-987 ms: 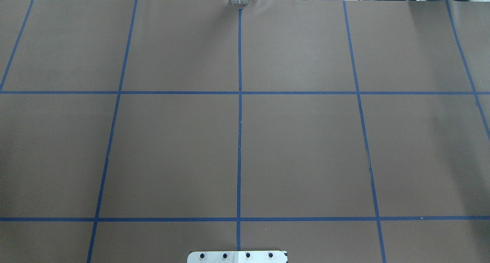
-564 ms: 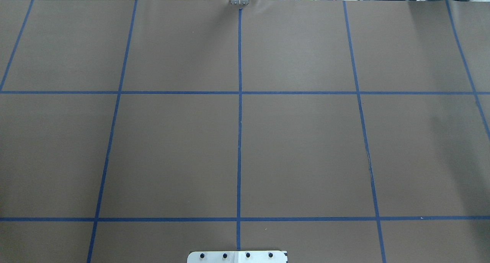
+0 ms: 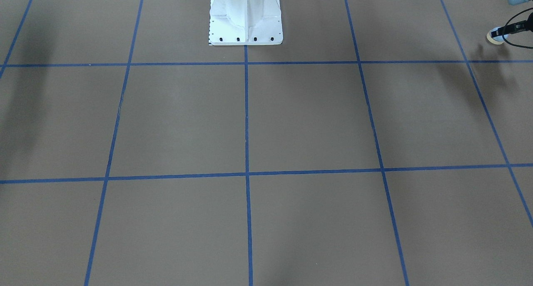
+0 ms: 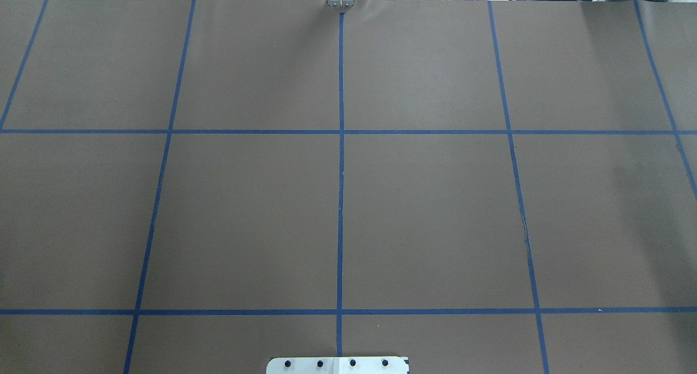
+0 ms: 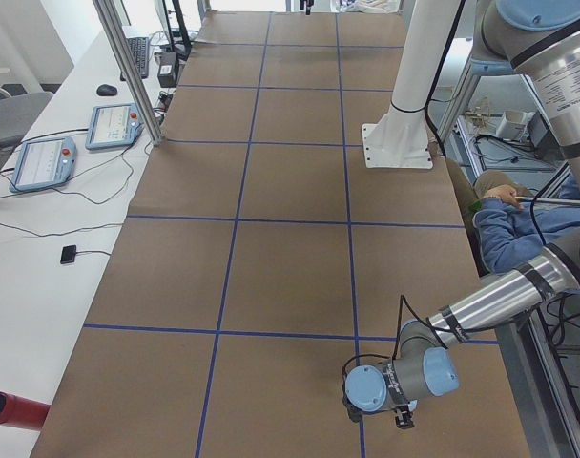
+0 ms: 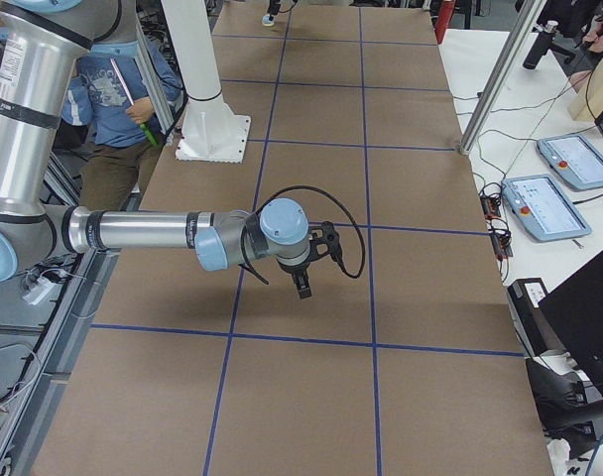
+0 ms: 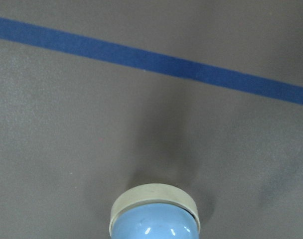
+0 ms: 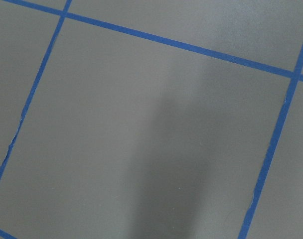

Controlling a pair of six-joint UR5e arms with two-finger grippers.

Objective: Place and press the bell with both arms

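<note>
1. Left gripper (image 3: 507, 30): at 2 o'clock in the front view, right beside the bell (image 7: 154, 218). The bell lies at 6 o'clock in the left wrist view. Whether the jaws clamp it cannot be told.
2. Right gripper (image 6: 301, 283): hangs over the bare table (image 4: 435, 216). Jaws apart.
3. Step, as judged: reaching. The next move calls for pressing the bell's top.
</note>
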